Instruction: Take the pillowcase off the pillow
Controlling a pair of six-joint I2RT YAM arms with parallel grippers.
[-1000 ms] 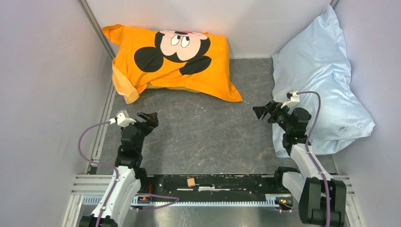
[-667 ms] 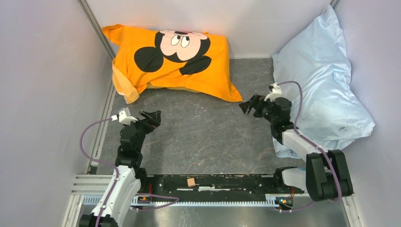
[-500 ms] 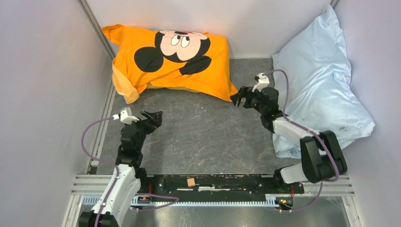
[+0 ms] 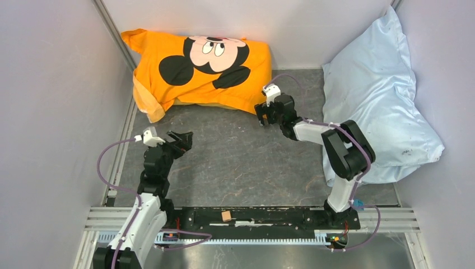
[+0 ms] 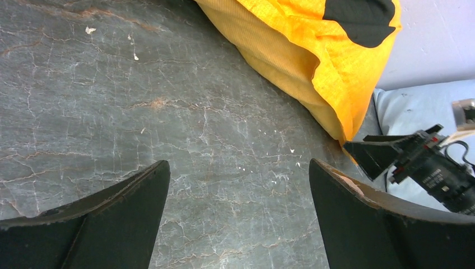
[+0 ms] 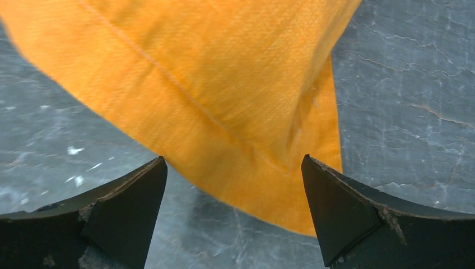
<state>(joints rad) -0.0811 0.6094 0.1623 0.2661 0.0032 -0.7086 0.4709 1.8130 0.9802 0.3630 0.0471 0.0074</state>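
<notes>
From above, the right arm has swung across the table over the last second, away from the pale blue pillow (image 4: 376,95) and over to the near right corner of the pillowcase (image 4: 208,67). The right gripper (image 4: 261,114) now sits just at that orange corner with its jaws spread and nothing in them. The left gripper (image 4: 184,141) has barely shifted; it hangs released over the bare grey table (image 4: 241,162), well short of the cover's floppy left end. The pillow is in plain sight by the right wall, outside the orange cover, which lies against the back wall. In the left wrist view, wide black fingers frame only tabletop, with the cover's corner and the other arm's fingers beyond. In the right wrist view, the orange seam corner fills the gap between the spread fingers, slightly blurred, not yet pinched. The approach looks finished, so I judge closing on this corner to be the next move.
</notes>
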